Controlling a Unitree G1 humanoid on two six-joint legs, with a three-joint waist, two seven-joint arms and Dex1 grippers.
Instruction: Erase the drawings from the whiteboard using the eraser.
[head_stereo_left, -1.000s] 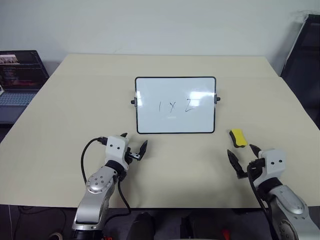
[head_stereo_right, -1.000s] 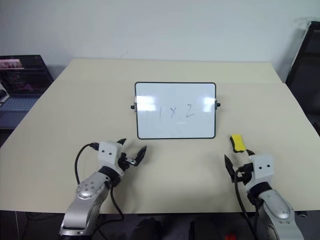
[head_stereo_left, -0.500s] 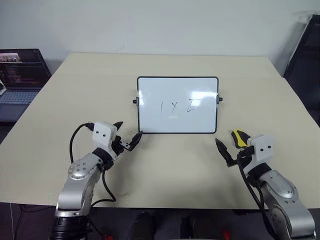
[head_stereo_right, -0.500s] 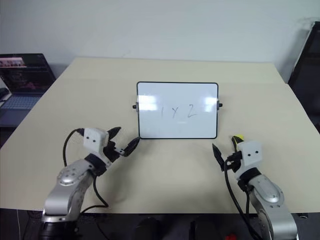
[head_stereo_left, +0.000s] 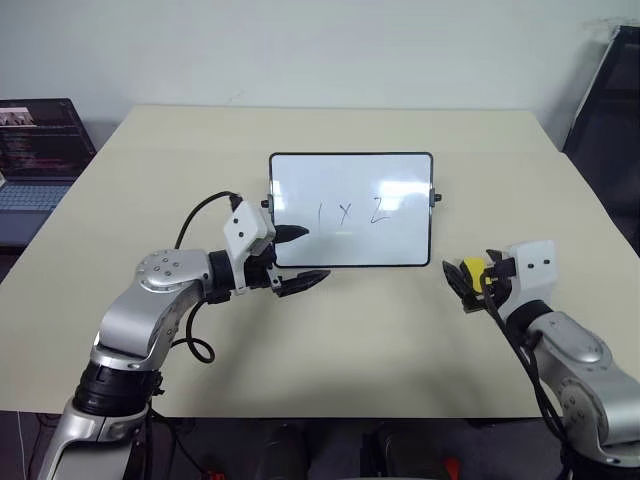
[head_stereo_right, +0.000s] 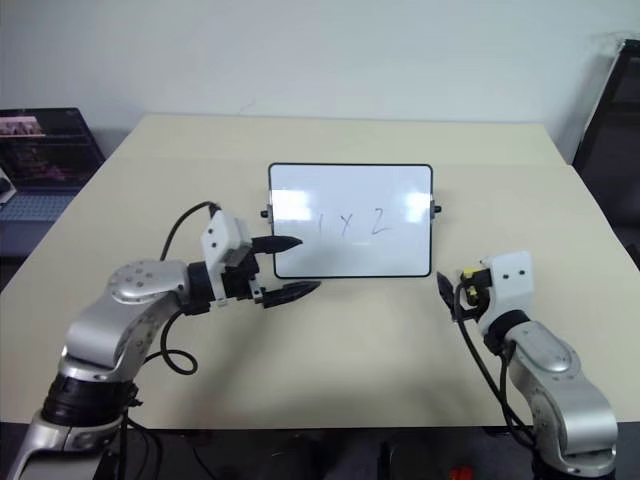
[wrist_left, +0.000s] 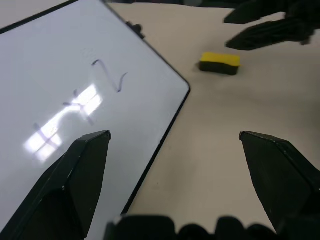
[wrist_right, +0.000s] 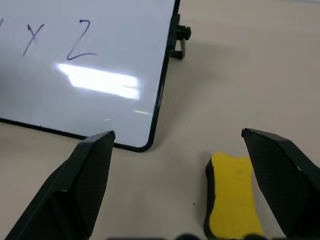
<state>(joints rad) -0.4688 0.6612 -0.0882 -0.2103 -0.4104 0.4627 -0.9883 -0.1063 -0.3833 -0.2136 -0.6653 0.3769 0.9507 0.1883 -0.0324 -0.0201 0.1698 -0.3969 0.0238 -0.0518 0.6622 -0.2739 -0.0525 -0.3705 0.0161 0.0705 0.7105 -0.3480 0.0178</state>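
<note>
Eraser (wrist_right: 233, 192) lies on the table (head_stereo_left: 400, 330) just right of the whiteboard (head_stereo_left: 350, 210), half hidden behind the open right gripper (head_stereo_left: 468, 285); left gripper (head_stereo_left: 298, 258) open over the board's lower-left corner; drawings (head_stereo_left: 348, 212) faint amid glare.

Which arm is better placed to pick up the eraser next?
The right. Its open claw points at the eraser, which lies on the table just ahead between its fingers. The left claw is open at the whiteboard's lower left corner, across the board.

- whiteboard (head_stereo_left: 350, 245): glossy white, thin black frame
- drawings (head_stereo_left: 348, 212): dark marker strokes
- eraser (wrist_right: 232, 200): bright yellow, dark underside
- table (head_stereo_left: 330, 340): plain beige
</note>
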